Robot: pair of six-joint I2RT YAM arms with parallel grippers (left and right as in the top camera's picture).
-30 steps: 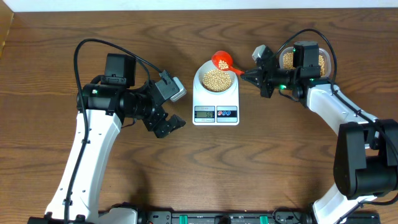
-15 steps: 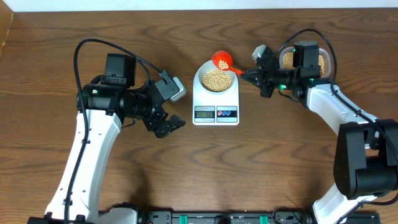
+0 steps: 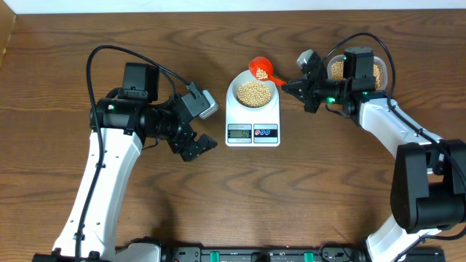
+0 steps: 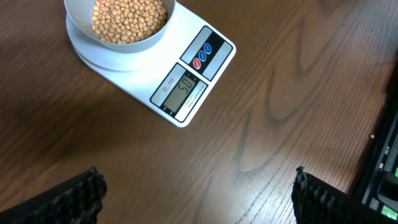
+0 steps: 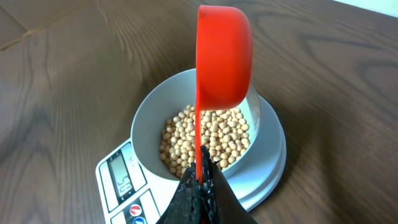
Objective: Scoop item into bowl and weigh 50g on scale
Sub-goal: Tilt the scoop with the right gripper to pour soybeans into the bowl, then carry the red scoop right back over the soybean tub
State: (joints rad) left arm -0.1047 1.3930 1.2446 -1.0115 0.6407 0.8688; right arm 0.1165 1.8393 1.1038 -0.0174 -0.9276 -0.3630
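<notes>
Tipping red scoop (image 3: 260, 70) over bowl (image 3: 234, 93) of beans (image 3: 253, 92) on scale (image 3: 253, 132).
Grasping handle in clenched right claw (image 3: 285, 85), long axis running left from claw toward bowl's far rim; left claw (image 3: 198, 148) released wide, hovering farther off, front-left of scale.

1 bowl (image 5: 149, 121), 1 scale (image 3: 253, 133), 1 scoop (image 3: 260, 70)

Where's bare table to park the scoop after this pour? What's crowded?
Free: the wide bare wood in front of the scale, between the left arm and right arm down to the near edge; also the far-left corner. Crowded: the strip from scale to tub, filled by the right arm, and the bowl's far rim, where the red scoop hangs.
</notes>
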